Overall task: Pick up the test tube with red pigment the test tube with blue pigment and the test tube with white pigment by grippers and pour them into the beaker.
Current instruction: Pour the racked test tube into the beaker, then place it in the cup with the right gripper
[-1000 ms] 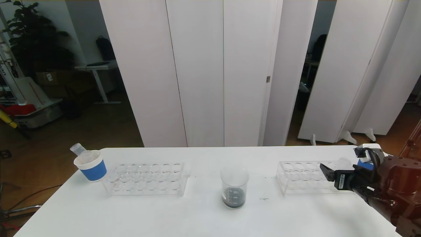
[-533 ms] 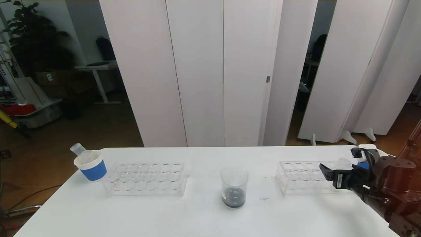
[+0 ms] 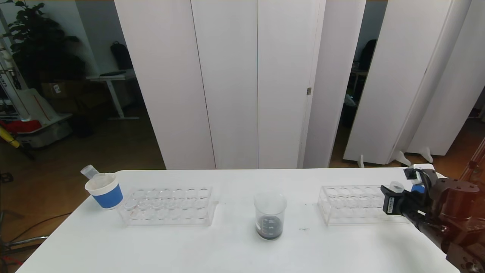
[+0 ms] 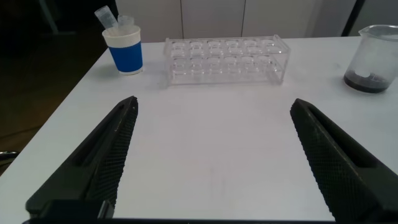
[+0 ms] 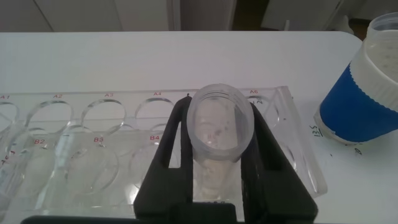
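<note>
My right gripper (image 3: pixel 394 197) is shut on the test tube with white pigment (image 5: pixel 219 124), a wide-mouthed clear tube with a cream bottom, upright over the right end of the right rack (image 3: pixel 352 204). Its mouth (image 3: pixel 396 186) shows above the fingers (image 5: pixel 168 168). The beaker (image 3: pixel 269 216) stands at the table's middle with dark liquid in its bottom, well to the left of this gripper. My left gripper (image 4: pixel 213 104) is open over bare table, out of the head view. I cannot make out tubes with red or blue pigment.
A clear rack (image 3: pixel 168 206) lies on the left, with a blue-sleeved paper cup (image 3: pixel 105 191) beside it holding a clear tube (image 3: pixel 89 171). A second blue-sleeved cup (image 5: pixel 367 81) stands just beyond the right rack's end, near the table's right edge.
The right gripper's fingers have gone from open to shut around the white tube at the rack's right end. The left arm has not moved.
</note>
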Available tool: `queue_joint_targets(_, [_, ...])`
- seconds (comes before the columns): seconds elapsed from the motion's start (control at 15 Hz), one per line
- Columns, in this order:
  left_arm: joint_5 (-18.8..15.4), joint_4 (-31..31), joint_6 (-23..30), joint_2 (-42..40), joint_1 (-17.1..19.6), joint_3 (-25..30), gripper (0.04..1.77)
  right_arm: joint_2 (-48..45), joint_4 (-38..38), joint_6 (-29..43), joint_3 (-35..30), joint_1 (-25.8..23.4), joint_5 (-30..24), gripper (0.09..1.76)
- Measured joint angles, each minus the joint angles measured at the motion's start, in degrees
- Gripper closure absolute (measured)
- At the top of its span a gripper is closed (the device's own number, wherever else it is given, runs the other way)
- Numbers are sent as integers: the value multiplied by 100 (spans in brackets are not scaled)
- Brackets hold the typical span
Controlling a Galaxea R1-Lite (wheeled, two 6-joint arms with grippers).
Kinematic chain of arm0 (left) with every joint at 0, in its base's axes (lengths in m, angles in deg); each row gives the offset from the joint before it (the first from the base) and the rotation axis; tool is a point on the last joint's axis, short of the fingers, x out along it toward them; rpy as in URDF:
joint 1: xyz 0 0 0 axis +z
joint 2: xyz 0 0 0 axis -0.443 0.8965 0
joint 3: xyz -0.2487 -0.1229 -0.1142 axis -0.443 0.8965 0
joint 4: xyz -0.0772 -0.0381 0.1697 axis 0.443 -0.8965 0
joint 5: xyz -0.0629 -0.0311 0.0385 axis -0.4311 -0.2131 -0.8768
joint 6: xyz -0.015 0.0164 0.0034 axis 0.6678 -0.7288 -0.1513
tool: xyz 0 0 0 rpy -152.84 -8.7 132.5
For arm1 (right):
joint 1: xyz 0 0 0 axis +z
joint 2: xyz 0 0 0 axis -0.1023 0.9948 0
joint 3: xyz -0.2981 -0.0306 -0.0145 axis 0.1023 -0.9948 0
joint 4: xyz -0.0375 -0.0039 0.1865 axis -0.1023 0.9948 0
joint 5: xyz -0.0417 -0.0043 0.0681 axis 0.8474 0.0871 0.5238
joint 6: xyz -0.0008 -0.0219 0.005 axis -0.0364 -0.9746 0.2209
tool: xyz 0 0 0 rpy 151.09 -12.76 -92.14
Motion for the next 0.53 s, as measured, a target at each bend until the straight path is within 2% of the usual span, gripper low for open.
queue_joint_targets(0.07, [2,0,0,0,0,0,6,-2,4,1,0,6,-7,115])
queue_joint_targets(0.13, [2,-1,-2,0,0,0,6,0,1,6,0,-5,-7,128])
queue_joint_targets(0.53, [-2,0,-2,0,0,0,6,-5,1,45,18,-10,-16,128])
